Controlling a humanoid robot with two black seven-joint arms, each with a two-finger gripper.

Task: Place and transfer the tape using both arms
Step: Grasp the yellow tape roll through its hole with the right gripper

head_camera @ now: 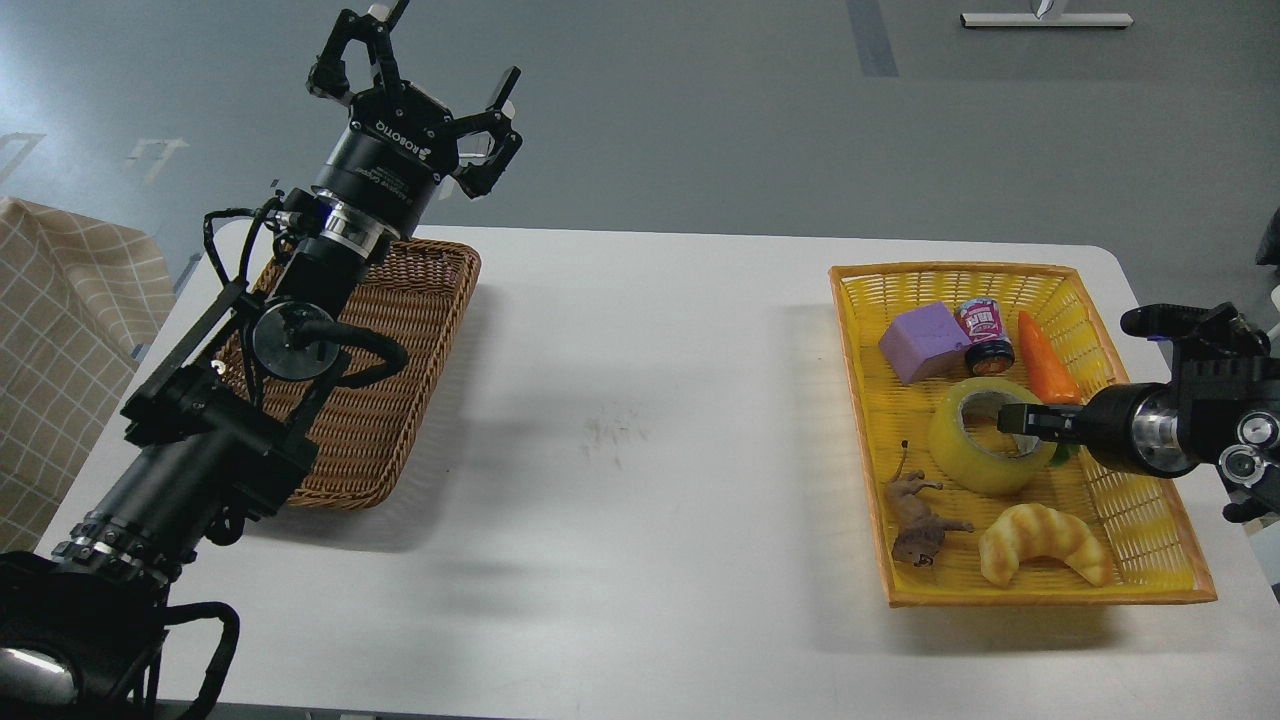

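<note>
The tape, a yellowish translucent roll with a grey-white core, lies flat in the yellow basket at the right of the white table. My right gripper comes in from the right, low, with its dark tip over the roll's core hole and right rim. Its fingers cannot be told apart. My left gripper is raised high above the far end of the brown wicker basket on the left, fingers spread open and empty.
The yellow basket also holds a purple block, a small jar, an orange carrot, a toy animal and a croissant toy. A checked cloth hangs at the far left.
</note>
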